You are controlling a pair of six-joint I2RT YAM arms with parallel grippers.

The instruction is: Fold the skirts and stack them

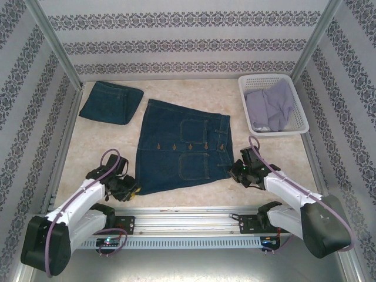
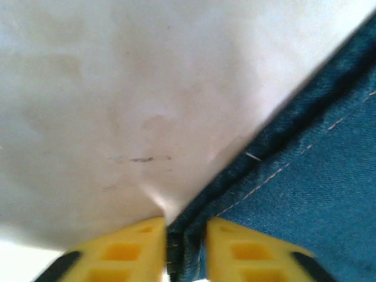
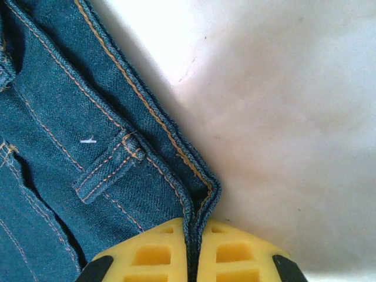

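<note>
A spread denim skirt [image 1: 179, 150] is being kept flat in the middle of the pale surface [image 1: 106, 147], with its hem lying to the left and its waistband and pockets to the right. A row of buttons is being shown along its centre line.

The near-left hem corner is being closed on by the left gripper [image 1: 130, 189]. In the left wrist view the stitched hem edge is lying between the yellow fingers [image 2: 132, 247], which are still closing on the cloth.

The near-right waistband corner is being pinched by the right gripper [image 1: 234, 171]. In the right wrist view the doubled denim edge is being clamped between its yellow pads [image 3: 153, 252], just beside a belt loop [image 3: 108, 167]. Both corners are low, at or just above the surface.

A folded denim skirt [image 1: 111, 101] is being left at the far left corner, well apart from the spread one. At the far right a lavender-grey skirt [image 1: 270, 106] is lying crumpled inside a white lattice basket [image 1: 298, 111].
</note>
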